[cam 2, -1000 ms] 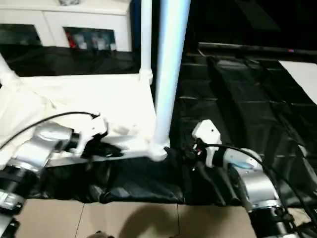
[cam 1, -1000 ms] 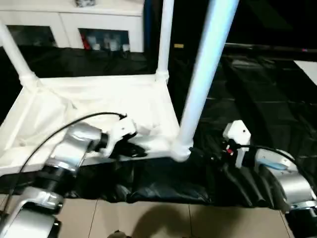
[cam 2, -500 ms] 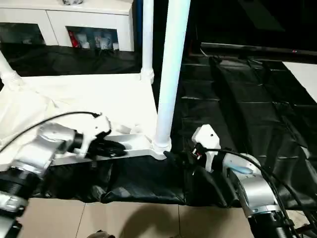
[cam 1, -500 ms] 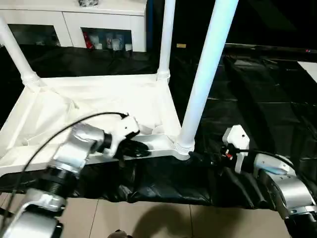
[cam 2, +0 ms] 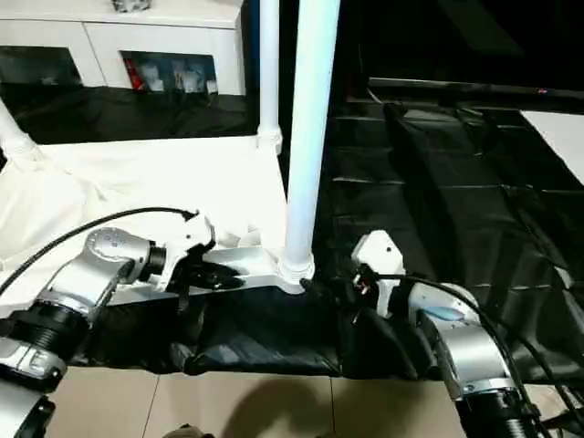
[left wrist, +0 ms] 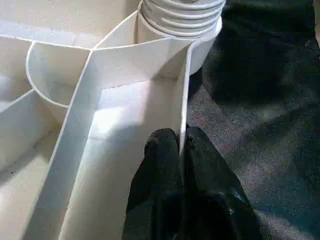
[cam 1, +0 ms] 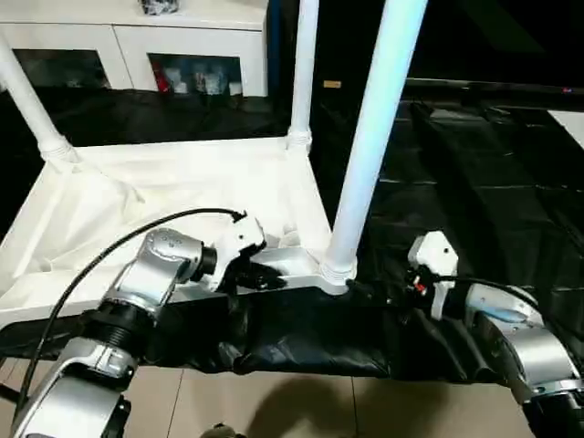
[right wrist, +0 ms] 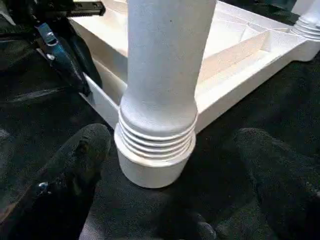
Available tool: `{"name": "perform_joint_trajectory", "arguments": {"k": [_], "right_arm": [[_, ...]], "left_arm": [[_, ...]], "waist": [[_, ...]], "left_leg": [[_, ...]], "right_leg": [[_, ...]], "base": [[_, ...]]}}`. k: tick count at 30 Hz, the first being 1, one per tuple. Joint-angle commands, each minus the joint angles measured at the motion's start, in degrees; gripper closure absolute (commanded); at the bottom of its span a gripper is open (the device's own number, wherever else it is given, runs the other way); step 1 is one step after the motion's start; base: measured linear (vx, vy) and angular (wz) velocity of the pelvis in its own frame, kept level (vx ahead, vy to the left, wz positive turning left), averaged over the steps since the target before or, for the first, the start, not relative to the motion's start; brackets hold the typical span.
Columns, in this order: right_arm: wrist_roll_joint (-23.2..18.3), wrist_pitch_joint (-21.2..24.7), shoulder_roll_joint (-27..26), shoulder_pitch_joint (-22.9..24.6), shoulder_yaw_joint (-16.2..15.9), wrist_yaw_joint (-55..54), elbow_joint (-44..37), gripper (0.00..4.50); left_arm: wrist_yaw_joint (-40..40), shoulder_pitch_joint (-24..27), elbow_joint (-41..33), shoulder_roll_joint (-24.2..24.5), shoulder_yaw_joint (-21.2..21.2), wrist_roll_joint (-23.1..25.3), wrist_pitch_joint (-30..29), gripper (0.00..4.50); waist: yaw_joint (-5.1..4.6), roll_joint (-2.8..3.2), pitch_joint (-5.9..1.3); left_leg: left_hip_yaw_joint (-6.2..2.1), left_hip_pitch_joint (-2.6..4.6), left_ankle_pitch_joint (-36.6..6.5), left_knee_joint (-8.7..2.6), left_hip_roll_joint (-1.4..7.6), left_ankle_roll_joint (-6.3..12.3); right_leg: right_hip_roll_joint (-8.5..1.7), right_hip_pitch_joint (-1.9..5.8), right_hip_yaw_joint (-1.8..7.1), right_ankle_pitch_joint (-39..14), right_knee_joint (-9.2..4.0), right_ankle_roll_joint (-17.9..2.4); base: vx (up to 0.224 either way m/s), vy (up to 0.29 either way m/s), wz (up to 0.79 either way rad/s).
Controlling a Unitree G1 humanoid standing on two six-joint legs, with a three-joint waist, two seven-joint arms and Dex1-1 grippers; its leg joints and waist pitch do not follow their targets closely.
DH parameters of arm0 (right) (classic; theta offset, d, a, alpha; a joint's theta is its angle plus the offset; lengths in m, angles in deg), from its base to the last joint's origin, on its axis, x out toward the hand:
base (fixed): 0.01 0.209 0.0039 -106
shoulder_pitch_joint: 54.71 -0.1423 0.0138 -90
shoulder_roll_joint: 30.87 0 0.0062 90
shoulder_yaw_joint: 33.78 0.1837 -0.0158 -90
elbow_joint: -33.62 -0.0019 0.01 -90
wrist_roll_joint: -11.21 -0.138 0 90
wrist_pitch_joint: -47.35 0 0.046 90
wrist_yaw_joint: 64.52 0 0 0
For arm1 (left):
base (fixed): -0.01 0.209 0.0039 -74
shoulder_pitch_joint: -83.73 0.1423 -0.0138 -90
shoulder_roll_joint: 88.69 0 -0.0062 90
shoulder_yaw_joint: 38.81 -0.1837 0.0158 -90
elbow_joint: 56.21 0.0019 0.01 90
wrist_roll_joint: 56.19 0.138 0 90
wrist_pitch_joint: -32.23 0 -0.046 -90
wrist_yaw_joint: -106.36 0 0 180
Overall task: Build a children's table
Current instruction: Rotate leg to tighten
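While the upturned children's table (cam 1: 182, 196) lies top-down on the black-covered work table (cam 1: 484, 164), three white legs stand up from its corner sockets: the near leg (cam 1: 370, 137), a far leg (cam 1: 303, 68) and a left far leg (cam 1: 32, 105). The tabletop lies this way so its sockets face up to take the legs. The left gripper (left wrist: 182, 145) is clenched on the thin near rim (left wrist: 182, 95) of the tabletop, one finger inside and one outside, probably to steady it. The right gripper (right wrist: 170, 150) stands wide apart, its fingers (right wrist: 80, 165) flanking the ribbed foot of the near leg without touching, apparently ready to turn or seat it. The black cover is creased and glossy. Behind stands a white cabinet (cam 1: 137, 41) with glass doors; pale floor (cam 1: 301, 406) shows in front.
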Motion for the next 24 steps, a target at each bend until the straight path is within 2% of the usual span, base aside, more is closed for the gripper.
{"name": "perform_joint_trajectory", "arguments": {"k": [1, 4, 5, 6, 7, 8, 9, 10, 13, 14, 15, 16, 21, 22, 24], "right_arm": [[-1.2, 1.0, -0.2, -0.7, -0.2, 0.5, -0.4, 0.0], [-1.7, 2.0, -0.8, -1.8, -1.5, 2.3, 0.7, 0.0], [-0.5, 1.4, -1.2, -3.0, -2.4, 2.1, 2.3, 0.0], [-0.5, 1.4, -1.2, -3.0, -2.4, 2.1, 2.3, 0.0], [0.0, 1.2, -1.4, -3.5, -2.7, 2.0, 3.0, 0.0], [1.8, -0.2, -2.3, -5.2, -3.4, 0.7, 5.1, 0.0], [1.8, -0.2, -2.3, -5.2, -3.4, 0.7, 5.1, 0.0], [3.8, -1.7, -3.2, -7.1, -4.2, -0.7, 7.6, 0.0], [4.9, -2.1, -4.7, -9.9, -4.9, -1.2, 11.0, 0.0], [5.0, -2.4, -5.1, -10.6, -5.2, -1.2, 11.9, 0.0], [5.1, -2.7, -5.4, -11.2, -5.5, -1.1, 12.7, 0.0], [5.2, -2.7, -5.6, -11.6, -5.6, -1.1, 13.1, 0.0], [5.0, -3.4, -6.2, -13.6, -6.2, -0.1, 15.8, 0.0], [5.1, -3.9, -6.5, -14.2, -6.1, 0.5, 16.9, 0.3], [5.4, -5.0, -6.9, -15.2, -6.1, 1.6, 19.0, 0.37]], "left_arm": [[-0.2, -0.4, 1.1, 1.0, -0.7, 0.8, -0.3, 4.5], [0.0, -0.3, 1.7, 1.1, -0.8, 0.4, -0.1, 4.5], [-0.2, -0.1, 1.6, 0.8, -0.3, -0.2, 0.4, 4.5], [-0.2, -0.1, 1.6, 0.8, -0.3, -0.2, 0.4, 4.5], [-0.1, 0.0, 1.4, 0.7, -0.1, -0.5, 0.6, 4.5], [0.2, 0.4, 0.5, 0.8, 0.1, -0.9, 0.9, 4.5], [0.2, 0.4, 0.5, 0.8, 0.1, -0.9, 0.9, 4.5], [0.7, 1.1, -0.9, 1.0, 0.2, -1.4, 0.5, 4.5], [1.8, 2.0, -2.7, 1.3, 0.0, -2.0, -0.5, 4.5], [1.7, 2.1, -2.9, 1.4, -0.1, -2.1, -0.5, 4.5], [1.6, 2.2, -3.0, 1.5, -0.1, -2.1, -0.5, 4.5], [1.6, 2.3, -3.1, 1.6, -0.2, -2.1, -0.6, 4.5], [1.2, 2.6, -3.5, 1.9, -0.2, -2.0, -1.1, 4.5], [1.3, 2.6, -3.7, 2.2, -0.2, -2.1, -1.2, 4.5], [1.5, 2.8, -4.2, 3.0, -0.2, -2.1, -1.5, 4.5]], "waist": [[0.04, 0.46, -3.77], [-0.16, 0.35, -3.84], [-0.43, 0.04, -3.76], [-0.47, 0.18, -3.74], [-0.48, -0.05, -3.7], [-0.45, -0.01, -3.76], [-0.65, 0.05, -3.75], [-0.53, -0.1, -3.84], [-0.93, 0.12, -3.99], [-1.02, -0.54, -4.01], [-0.9, -0.12, -4.05], [-0.95, -0.41, -4.02], [-0.89, -0.5, -3.85], [-0.88, -1.0, -3.8], [-0.86, -0.91, -3.75]], "left_leg": [[-0.78, 0.36, -13.3, -4.47, 2.47, 2.07], [-0.77, 0.38, -13.3, -4.44, 2.48, 2.27], [-0.75, 0.29, -13.4, -4.47, 2.48, 2.2], [-0.74, 0.36, -13.6, -4.49, 2.49, 2.11], [-0.65, 0.43, -13.8, -4.46, 2.51, 2.06], [-0.68, 0.42, -13.3, -4.45, 2.54, 1.97], [-0.69, 0.31, -12.8, -4.48, 2.47, 1.66], [-0.61, 0.46, -12.5, -4.39, 2.51, 1.64], [-0.55, 0.36, -10.6, -4.22, 2.46, 1.97], [-0.47, 0.29, -10.1, -4.15, 2.48, 2.34], [-0.52, 0.26, -9.0, -4.1, 2.45, 2.83], [-0.48, 0.22, -8.7, -4.08, 2.47, 3.08], [-0.46, 0.33, -9.6, -4.16, 2.53, 3.24], [-0.43, 0.26, -10.0, -4.21, 2.53, 3.12], [-0.55, 0.24, -10.4, -4.27, 2.59, 2.79]], "right_leg": [[-3.22, 3.14, 2.5, -10.8, -4.2, -13.6], [-3.16, 3.19, 2.45, -9.7, -4.05, -14.2], [-3.26, 3.15, 2.42, -10.6, -4.08, -14.2], [-3.29, 3.08, 2.43, -11.3, -4.18, -14.3], [-3.3, 3.01, 2.47, -11.9, -4.33, -14.1], [-3.3, 3.05, 2.51, -11.8, -4.19, -14.0], [-3.24, 3.0, 2.48, -11.5, -4.09, -14.1], [-3.3, 2.96, 2.51, -11.1, -4.1, -14.1], [-3.25, 3.08, 2.52, -7.6, -3.58, -15.3], [-3.21, 3.12, 2.52, -6.9, -3.52, -15.4], [-3.23, 3.19, 2.49, -5.9, -3.32, -15.7], [-3.24, 3.15, 2.49, -5.6, -3.32, -15.7], [-3.36, 3.11, 2.49, -7.7, -3.49, -15.6], [-3.39, 3.2, 2.51, -8.9, -3.61, -15.1], [-3.57, 3.09, 2.52, -10.8, -3.59, -14.7]], "base": [[0.0, 0.0, 0.0], [0.0, 0.0, 0.0], [0.0, 0.0, 0.0], [0.0, 0.0, 0.0], [0.0, 0.0, 0.0], [0.0, 0.0, 0.0], [0.0, 0.0, 0.0], [0.0, 0.0, 0.0], [0.0, 0.0, 0.0], [0.0, 0.0, 0.0], [0.0, 0.0, 0.0], [0.0, 0.0, 0.0], [0.0, 0.0, 0.0], [0.0, 0.0, 0.0], [0.0, 0.0, 0.0]]}}
